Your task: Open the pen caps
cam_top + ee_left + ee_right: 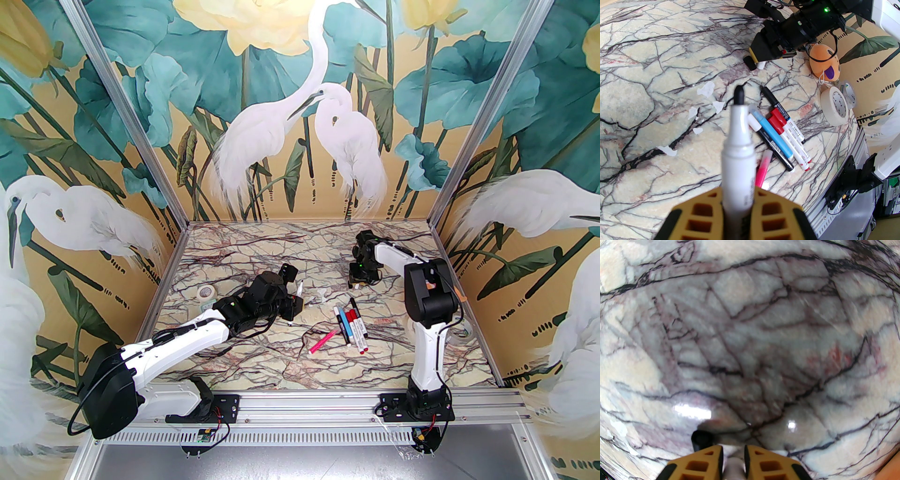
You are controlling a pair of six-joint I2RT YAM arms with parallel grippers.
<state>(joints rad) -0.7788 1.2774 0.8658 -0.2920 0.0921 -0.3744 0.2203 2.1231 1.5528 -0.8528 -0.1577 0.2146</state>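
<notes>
My left gripper (294,305) (738,195) is shut on a white-barrelled pen (738,143) held off the table. Its black nib (739,95) is bare, with no cap on it. My right gripper (357,282) (761,61) (733,449) is down on the marble at the far right, its jaws almost together with a small pale cap (760,65) in the gap. A black cap (702,441) (749,62) stands on the table against its left fingertip. Several capped pens (351,326) (781,131) lie side by side between the arms, with a pink pen (323,341) (764,167) beside them.
A tape roll (205,293) lies left of the left arm. Two more tape rolls (835,109) and an orange plush toy (825,61) sit at the right edge behind the right arm. A small white piece (321,295) lies near the left gripper.
</notes>
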